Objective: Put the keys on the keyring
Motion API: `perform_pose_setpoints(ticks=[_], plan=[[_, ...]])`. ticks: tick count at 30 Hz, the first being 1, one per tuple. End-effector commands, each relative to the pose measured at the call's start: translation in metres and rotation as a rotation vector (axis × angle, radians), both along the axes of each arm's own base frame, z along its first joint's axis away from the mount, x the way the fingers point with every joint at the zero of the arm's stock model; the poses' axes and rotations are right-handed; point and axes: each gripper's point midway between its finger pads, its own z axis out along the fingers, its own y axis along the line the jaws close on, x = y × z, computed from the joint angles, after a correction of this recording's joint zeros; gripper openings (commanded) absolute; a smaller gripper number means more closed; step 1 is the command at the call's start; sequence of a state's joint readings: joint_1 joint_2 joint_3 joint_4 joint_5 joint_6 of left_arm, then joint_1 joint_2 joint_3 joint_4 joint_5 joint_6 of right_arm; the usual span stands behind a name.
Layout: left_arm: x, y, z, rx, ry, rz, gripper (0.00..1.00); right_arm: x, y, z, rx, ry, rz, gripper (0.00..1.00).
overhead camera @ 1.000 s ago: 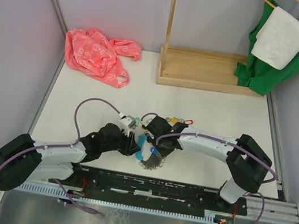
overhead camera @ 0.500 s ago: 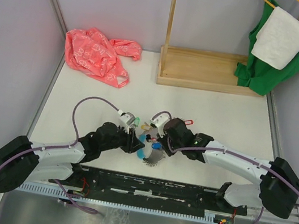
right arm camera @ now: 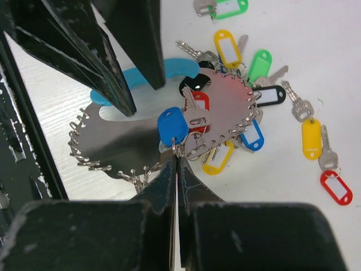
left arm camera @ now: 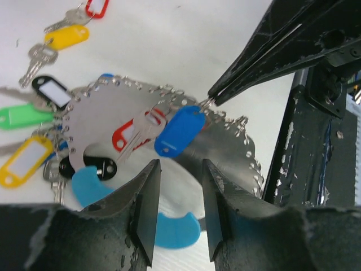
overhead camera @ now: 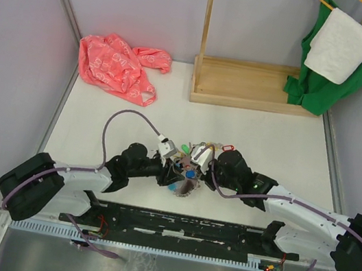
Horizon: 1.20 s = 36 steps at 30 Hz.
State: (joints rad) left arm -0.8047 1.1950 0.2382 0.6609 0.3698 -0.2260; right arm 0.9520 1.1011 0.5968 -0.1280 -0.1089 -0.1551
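While my right gripper (right arm camera: 176, 153) pinches the blue-tagged key (right arm camera: 172, 125) at the rim of the keyring (right arm camera: 113, 141), left gripper (left arm camera: 180, 166) stands apart over its sleeve (left arm camera: 90, 183) | my worry: loose keyring shifts, key slips free.

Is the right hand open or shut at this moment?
Shut. In the right wrist view the right hand has its jaws pressed together with no gap, pinching the small ring of the blue-tagged key.
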Motion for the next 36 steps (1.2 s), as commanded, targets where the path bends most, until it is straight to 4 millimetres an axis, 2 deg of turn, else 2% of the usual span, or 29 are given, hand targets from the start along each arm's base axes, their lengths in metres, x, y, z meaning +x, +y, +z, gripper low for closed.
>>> perform_pose_setpoints(ticks=[1,5,11,16,24,36], plan=[[0.001,-0.028,0.041,-0.051,-0.309,-0.223,0.43,-0.001,0.016,0.024,0.083,-0.084,0.129,0.01],[0.001,-0.032,0.048,-0.040,-0.443,-0.294,0.43,-0.003,0.015,0.022,0.067,-0.092,0.160,0.01],[-0.008,-0.035,0.045,-0.029,-0.561,-0.411,0.43,-0.002,0.016,0.022,0.065,-0.112,0.180,0.01],[-0.012,-0.039,0.043,-0.029,-0.577,-0.452,0.42,-0.003,0.018,0.022,0.069,-0.107,0.189,0.01],[-0.005,-0.043,0.047,-0.023,-0.612,-0.442,0.39,-0.004,0.020,0.021,0.072,-0.097,0.194,0.01],[-0.001,-0.048,0.041,-0.016,-0.591,-0.442,0.35,-0.006,0.025,0.025,0.092,-0.083,0.208,0.01]])
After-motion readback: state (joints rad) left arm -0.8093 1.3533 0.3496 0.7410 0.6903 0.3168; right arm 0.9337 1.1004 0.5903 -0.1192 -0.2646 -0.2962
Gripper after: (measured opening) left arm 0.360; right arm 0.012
